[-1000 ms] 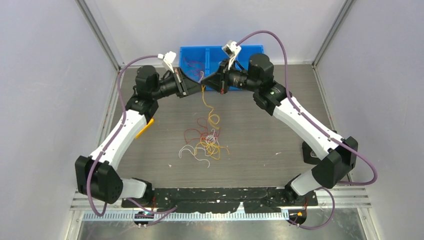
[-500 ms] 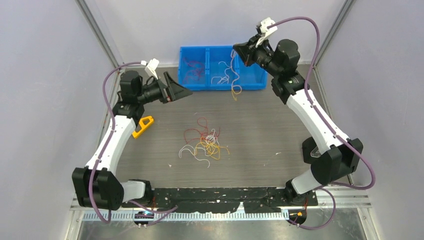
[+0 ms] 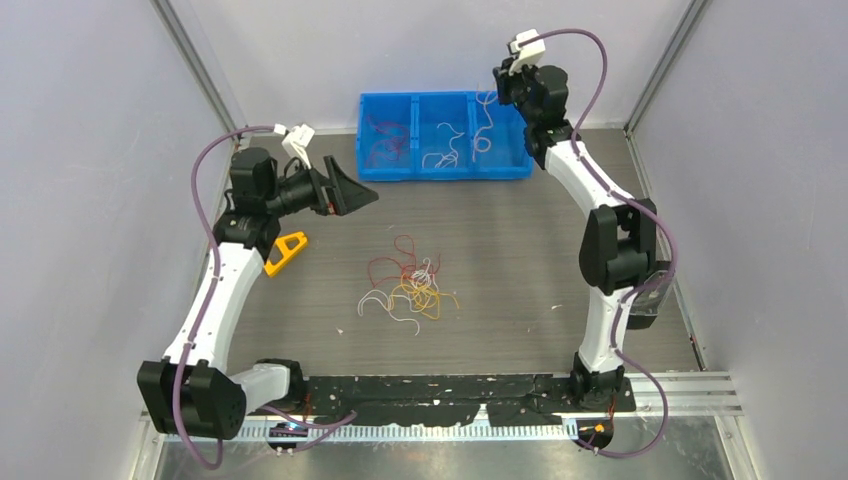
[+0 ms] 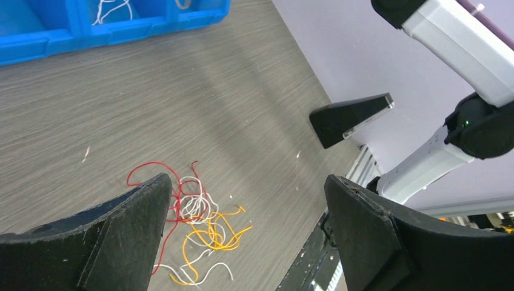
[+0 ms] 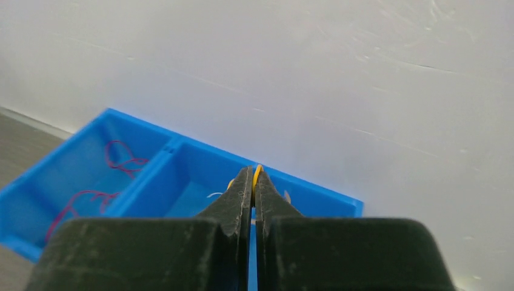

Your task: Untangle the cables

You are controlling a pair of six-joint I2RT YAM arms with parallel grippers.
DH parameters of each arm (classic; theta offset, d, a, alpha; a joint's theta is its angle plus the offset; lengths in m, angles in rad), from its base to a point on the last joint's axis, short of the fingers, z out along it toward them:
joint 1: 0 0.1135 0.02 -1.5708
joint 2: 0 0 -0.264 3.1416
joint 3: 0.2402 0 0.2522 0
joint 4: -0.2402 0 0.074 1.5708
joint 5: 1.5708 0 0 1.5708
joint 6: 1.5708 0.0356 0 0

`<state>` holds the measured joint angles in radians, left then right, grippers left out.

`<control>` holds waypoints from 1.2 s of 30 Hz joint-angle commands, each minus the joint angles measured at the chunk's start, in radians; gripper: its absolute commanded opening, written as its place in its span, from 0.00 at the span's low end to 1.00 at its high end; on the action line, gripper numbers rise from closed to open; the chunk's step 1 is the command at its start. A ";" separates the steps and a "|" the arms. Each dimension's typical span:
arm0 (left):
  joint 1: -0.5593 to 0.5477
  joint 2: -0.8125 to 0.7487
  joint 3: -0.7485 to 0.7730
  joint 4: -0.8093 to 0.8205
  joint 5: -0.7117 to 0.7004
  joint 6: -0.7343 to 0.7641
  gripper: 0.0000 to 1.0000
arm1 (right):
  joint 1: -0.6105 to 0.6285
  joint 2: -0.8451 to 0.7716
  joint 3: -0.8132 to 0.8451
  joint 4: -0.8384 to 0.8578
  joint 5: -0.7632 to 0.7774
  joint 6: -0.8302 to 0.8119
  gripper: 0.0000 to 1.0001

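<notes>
At mid-table: loose tangle of cables (image 3: 410, 285) on the grey wood-grain table (image 3: 520, 250), well apart from both grippers.
Cable look: very thin, curly strands in red, yellow-orange and white, looped through one another (image 4: 194, 224).
Cable direction: no single heading; a little wider across than deep in the top view, with red loops reaching toward the far side and white ends trailing to the near left.
Left gripper (image 4: 245, 182): spread wide, holding nothing, raised over the left part of the table and aimed toward the tangle.
Right gripper (image 5: 254, 176): pinched tight on a yellow-orange strand (image 5: 257, 171), only a sliver showing between the fingers; poised above the right end of the blue bin (image 3: 445, 172).
Blue bin: three compartments against the far wall; red strands in the left one, white in the middle one.
Yellow object (image 3: 287, 250): flat on the table beside the left arm.
</notes>
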<state>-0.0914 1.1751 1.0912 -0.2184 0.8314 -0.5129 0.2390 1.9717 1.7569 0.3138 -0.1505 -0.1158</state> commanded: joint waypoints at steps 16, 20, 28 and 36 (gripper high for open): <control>0.077 -0.021 0.017 -0.145 -0.041 0.140 1.00 | -0.071 0.335 0.269 0.193 0.058 -0.081 0.05; 0.078 -0.004 0.024 -0.150 -0.046 0.160 0.99 | -0.072 0.301 0.187 0.213 0.052 -0.106 0.18; 0.078 0.035 0.067 -0.201 -0.070 0.256 1.00 | -0.074 0.126 0.046 0.127 -0.060 -0.140 0.73; 0.078 0.030 0.040 -0.313 -0.086 0.417 1.00 | -0.052 -0.141 0.005 -0.610 -0.435 -0.228 0.80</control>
<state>-0.0189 1.2217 1.1324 -0.4782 0.7559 -0.1844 0.1642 2.0216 1.7428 0.1055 -0.3450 -0.2798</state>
